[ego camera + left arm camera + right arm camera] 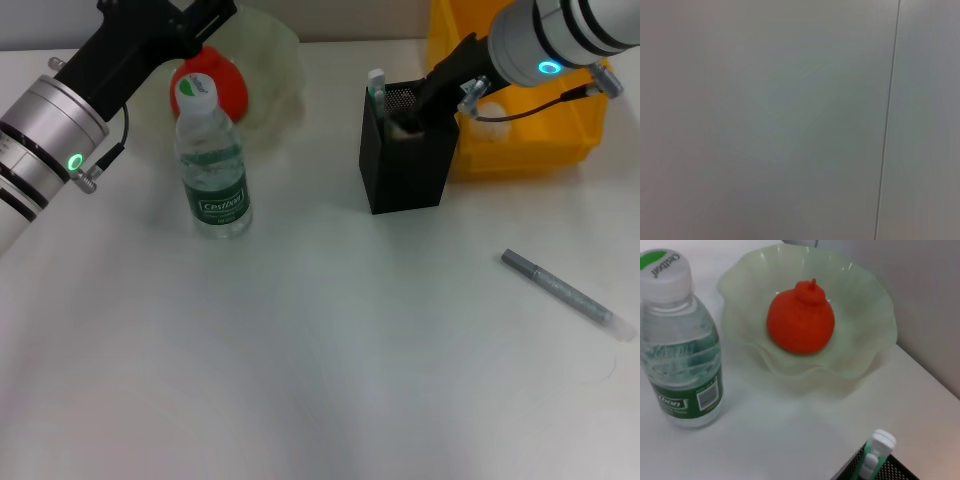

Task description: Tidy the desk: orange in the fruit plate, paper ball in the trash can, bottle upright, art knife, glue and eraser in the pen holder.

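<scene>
The orange (228, 88) (800, 320) lies in the pale-green fruit plate (275, 60) (860, 305) at the back left. My left gripper (205, 22) hangs high above the table. In front of the plate the bottle (212, 165) (677, 340) stands upright. The black mesh pen holder (405, 165) (885, 472) holds a white-and-green stick (377, 88) (875, 452). My right gripper (415, 112) reaches into its top. The yellow trash can (535, 135) stands behind it. A slim grey stick (565, 292), art knife or glue, lies on the table at the right. The eraser is hidden.
The white table (320, 380) stretches out in front of these things. A pale shape (478, 135) shows through the trash can's near wall. The left wrist view holds only a grey wall (765, 120) with a thin seam.
</scene>
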Available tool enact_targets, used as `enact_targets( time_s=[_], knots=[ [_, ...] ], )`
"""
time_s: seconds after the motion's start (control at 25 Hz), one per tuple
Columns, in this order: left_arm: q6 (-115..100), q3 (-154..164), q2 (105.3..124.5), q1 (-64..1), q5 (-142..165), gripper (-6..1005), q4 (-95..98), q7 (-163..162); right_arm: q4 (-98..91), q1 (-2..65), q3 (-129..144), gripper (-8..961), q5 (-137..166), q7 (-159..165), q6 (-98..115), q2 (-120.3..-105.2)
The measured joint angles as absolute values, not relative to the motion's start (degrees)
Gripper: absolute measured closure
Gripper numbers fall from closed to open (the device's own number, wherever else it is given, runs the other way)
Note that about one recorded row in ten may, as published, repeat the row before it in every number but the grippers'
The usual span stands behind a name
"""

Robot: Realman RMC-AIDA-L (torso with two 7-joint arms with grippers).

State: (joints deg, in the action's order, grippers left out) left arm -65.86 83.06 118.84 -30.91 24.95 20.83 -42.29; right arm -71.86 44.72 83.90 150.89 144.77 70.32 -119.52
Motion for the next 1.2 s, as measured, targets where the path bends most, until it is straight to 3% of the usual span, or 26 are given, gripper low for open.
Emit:
enact_targets(
  time_s=[0.08, 0.24, 0.4, 0.68, 1.2],
  knots=[
    [-65.9, 82.9, 118.85, -30.9, 25.0, 208, 20.8, -42.3, -71.7, 44.9, 83.9, 659, 150.9, 144.8, 70.5, -119.53],
    [-65.9, 82.6, 118.86, -30.8, 25.0, 208, 20.8, -42.3, -74.9, 44.0, 84.0, 560, 151.1, 145.7, 73.0, -119.57],
    [-66.1, 82.6, 118.89, -30.8, 25.0, 209, 20.8, -42.3, -87.1, 37.9, 83.7, 460, 151.3, 148.0, 82.2, -119.42],
    [-66.2, 82.6, 119.00, -30.8, 24.9, 209, 20.8, -42.3, -97.0, 27.0, 84.7, 440, 157.9, 149.3, 90.6, -119.65],
    [-65.9, 82.8, 119.00, -30.7, 24.9, 210, 20.8, -42.3, -89.1, 23.7, 84.9, 441, 158.3, 149.3, 92.0, -119.40]
  ],
)
